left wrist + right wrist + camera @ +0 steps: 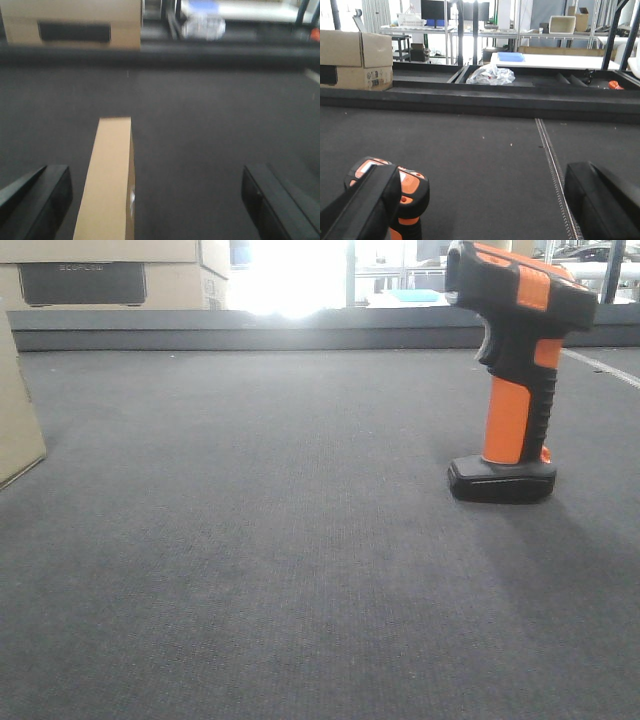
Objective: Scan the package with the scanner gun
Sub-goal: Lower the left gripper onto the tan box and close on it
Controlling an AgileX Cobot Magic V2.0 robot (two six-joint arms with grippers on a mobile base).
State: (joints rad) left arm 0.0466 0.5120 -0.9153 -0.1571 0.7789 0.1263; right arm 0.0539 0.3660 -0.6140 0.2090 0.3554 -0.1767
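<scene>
I'm at the reach-in stage, and nothing is picked up yet. The scanner (515,370) stands upright on its foot at the right of the mat (300,570). The package (15,410) shows only at the left edge of the front view. My right gripper (480,195) is spread wide and empty, with the scanner's head just at its left finger. My left gripper (155,195) is wide too. The package stands between its fingers, nearer the left one. Next, I judge, the right gripper must shift left to centre on the orange stem, then close.
</scene>
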